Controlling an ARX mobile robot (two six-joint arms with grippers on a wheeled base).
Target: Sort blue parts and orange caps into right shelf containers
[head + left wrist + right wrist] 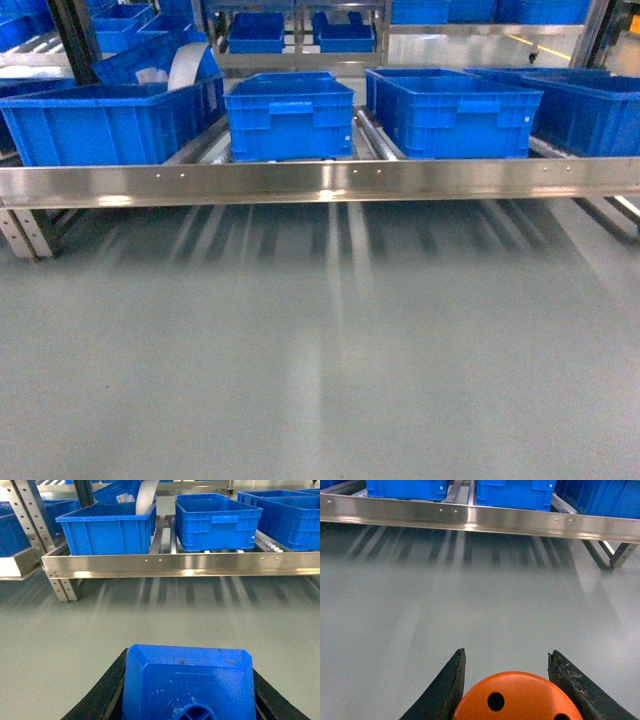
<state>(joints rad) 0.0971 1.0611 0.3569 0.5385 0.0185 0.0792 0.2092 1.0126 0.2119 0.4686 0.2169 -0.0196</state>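
Biggest worry is the shelf itself: the steel front rail (320,182) runs right across in front of the blue crates (455,112), and both arms are sitting low over the grey floor (320,380), well short of it. If either arm reaches forward without lifting enough, I'd guess it clips that rail or a crate rim before the part gets over the opening. Picking the wrong crate is also easy, since there are several side by side and they all look the same from here.

Left gripper (187,700) has its fingers clenched on a blue part (187,680), which fills the bottom of the left wrist view. Right gripper (507,690) is grasping an orange cap (517,697), flat top with its holes facing the camera, fingers snug on both sides. A round cap pinched like that could roll or slip out on a quick swing, I reckon.

Hard to make out: neither arm shows in the head view at all, both parts are cut off by the bottom edge of their wrist views, and I can't see inside most of the crates, so what's already in them is anyone's guess.
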